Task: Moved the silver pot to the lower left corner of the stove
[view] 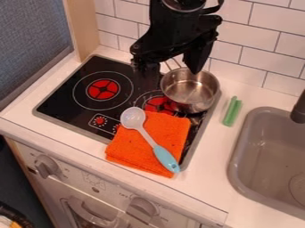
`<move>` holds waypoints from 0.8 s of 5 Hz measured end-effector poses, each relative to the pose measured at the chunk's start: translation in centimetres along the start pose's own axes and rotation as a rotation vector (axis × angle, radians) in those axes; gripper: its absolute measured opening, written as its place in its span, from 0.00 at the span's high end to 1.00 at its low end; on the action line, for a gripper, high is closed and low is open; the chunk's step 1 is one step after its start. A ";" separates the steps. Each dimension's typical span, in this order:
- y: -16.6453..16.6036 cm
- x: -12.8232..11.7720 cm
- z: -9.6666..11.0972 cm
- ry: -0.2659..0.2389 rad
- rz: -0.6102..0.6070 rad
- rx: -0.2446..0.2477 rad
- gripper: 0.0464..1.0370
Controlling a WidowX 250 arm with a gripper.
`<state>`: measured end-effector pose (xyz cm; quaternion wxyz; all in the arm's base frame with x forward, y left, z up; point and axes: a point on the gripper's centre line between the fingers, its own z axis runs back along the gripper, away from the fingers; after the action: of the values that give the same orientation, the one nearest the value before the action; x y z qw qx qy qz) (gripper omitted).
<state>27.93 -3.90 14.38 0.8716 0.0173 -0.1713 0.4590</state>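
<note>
The black gripper (171,70) hangs over the back right of the stove, its two fingers spread apart. Its right fingertip is over the back rim of the silver pot (189,91), and its left one is left of the pot. Between the fingers, the pot's thin wire handle (173,64) shows at the back. Upright, the pot rests at the right side of the black stove top (68,95), partly over the right red burner. Whether the gripper touches the pot, I cannot tell.
An orange cloth (159,136) with a blue-handled spoon (150,140) on it covers the stove's front right. Right of the stove lies a green object (232,111), then the grey sink (238,167). A tiled wall (262,49) stands behind.
</note>
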 end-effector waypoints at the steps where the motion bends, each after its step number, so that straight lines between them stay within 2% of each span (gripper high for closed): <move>1: 0.1 -0.2 -0.7 0.013 -0.014 0.014 0.04; 2: 0.3 2.0 -2.9 0.026 -0.044 -0.002 0.04; 4: 0.5 5.5 -8.0 0.093 -0.020 -0.070 0.04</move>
<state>32.65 2.27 8.47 0.8832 -0.0327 -0.1463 0.4445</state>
